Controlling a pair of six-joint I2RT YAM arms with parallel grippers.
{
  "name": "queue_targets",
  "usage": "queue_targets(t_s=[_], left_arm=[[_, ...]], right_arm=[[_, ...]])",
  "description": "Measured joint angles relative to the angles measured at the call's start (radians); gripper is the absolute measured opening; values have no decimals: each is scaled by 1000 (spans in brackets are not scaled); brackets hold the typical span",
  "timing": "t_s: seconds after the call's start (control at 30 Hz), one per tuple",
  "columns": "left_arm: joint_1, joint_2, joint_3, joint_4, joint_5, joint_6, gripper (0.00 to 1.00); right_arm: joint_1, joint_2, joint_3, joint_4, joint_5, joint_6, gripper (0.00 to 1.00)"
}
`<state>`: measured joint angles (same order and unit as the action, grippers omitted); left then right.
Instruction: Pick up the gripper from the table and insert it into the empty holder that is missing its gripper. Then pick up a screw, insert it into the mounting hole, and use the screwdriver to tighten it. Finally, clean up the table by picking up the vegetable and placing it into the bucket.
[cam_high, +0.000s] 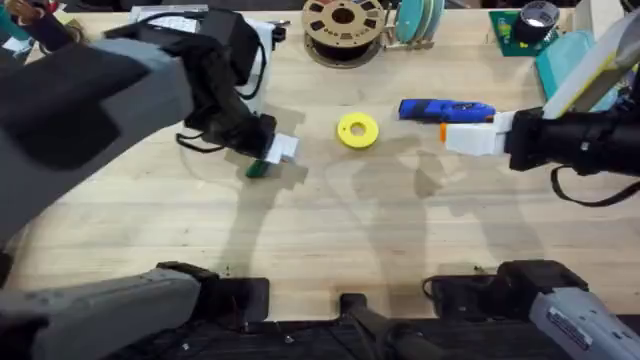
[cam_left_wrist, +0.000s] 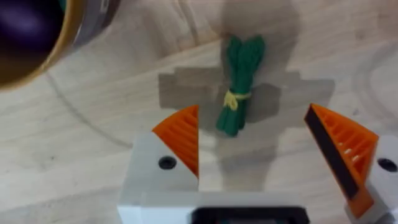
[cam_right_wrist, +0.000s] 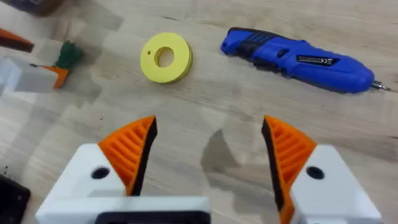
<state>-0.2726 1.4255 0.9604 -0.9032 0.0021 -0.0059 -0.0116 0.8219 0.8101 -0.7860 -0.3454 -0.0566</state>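
- The left gripper (cam_left_wrist: 252, 146) stands wide open above the table (cam_high: 330, 230), holding nothing. Its two orange ribbed pads (cam_left_wrist: 181, 137) are spread far apart.
- The vegetable (cam_left_wrist: 240, 84), a dark green bundle tied with a yellow band, lies flat on the wood between those pads and a little ahead of them, nearer the left-hand pad. Neither pad touches it.
- The bucket (cam_left_wrist: 28, 34), dark inside with a tan rim, sits beyond the left gripper and off to its side, well clear of the vegetable.
- The left arm (cam_high: 150, 80) comes in from the left edge and leans forward over the table, its white fingers pointing down at the green bundle.
- The right gripper (cam_right_wrist: 208, 149) is also wide open and empty, with bare wood between its orange pads.
- The screwdriver (cam_right_wrist: 298, 60) lies on its side ahead of the right gripper, its metal tip pointing away from the yellow disc (cam_right_wrist: 165, 57), which lies flat just beside its dark end.
- The right arm (cam_high: 575, 140) reaches in from the right edge, roughly level, its fingers just beside the screwdriver.
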Motion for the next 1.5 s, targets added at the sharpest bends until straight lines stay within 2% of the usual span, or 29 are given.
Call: queue_targets(t_s=[0.13,0.43,0.47,0.53,0.6,0.67,0.7,0.9,1.0,1.17,1.3,1.5], left_arm=[[0,77,0,62,0,1,985],[5,187,0,103,4,1,977],[8,189,2,102,9,1,925],[9,190,4,103,8,1,729],[10,190,4,100,9,2,387],[10,190,5,98,8,3,106],[10,190,6,99,7,5,29],[10,190,6,98,8,5,15],[10,193,27,64,4,5,14],[10,183,145,-14,-13,-6,13],[14,127,255,-28,-52,-21,12],[62,26,377,-28,-128,-30,12]], right_arm=[[0,0,0,0,0,0,995],[0,0,0,0,0,0,996],[0,0,0,0,0,0,996],[0,0,0,0,0,0,996],[0,0,0,0,0,0,996],[0,0,0,0,0,0,996],[0,0,0,0,0,0,996],[0,0,0,0,0,0,996],[0,0,0,0,0,0,996],[0,0,0,0,0,0,995],[0,0,0,0,0,0,996],[0,0,0,0,0,0,996]])
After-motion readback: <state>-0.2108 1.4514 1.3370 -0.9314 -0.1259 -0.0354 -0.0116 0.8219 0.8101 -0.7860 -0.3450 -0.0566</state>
